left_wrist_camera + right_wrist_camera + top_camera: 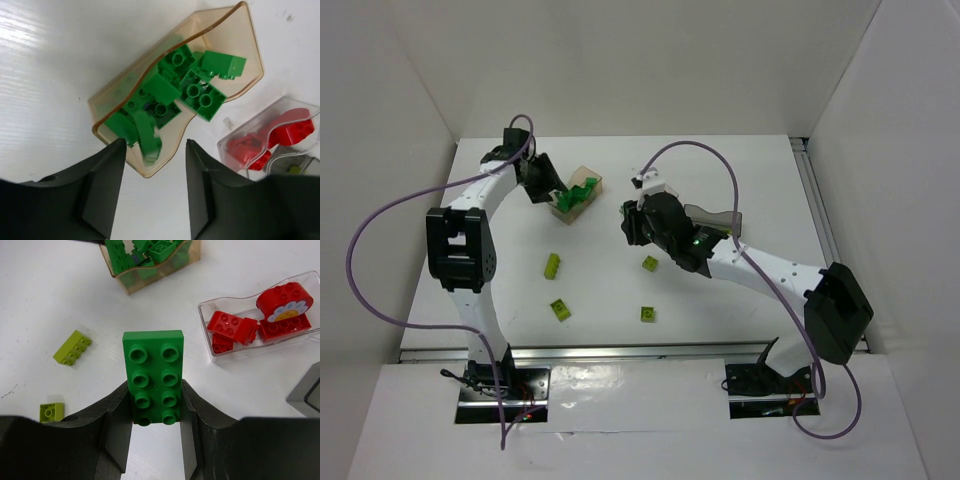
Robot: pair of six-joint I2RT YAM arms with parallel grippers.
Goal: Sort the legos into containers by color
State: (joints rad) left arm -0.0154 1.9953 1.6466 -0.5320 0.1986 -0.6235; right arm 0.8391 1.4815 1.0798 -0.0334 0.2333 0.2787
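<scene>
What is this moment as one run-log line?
left gripper: open at tan translucent tray of dark green bricks | right gripper: shut on dark green eight-stud brick | loose: four yellow-green bricks on white table

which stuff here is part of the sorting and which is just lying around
Job: dark green brick in right tool, loose yellow-green bricks, red bricks, tan tray of green bricks, clear tray, grey tray.
Just there: purple cables, metal rail.
</scene>
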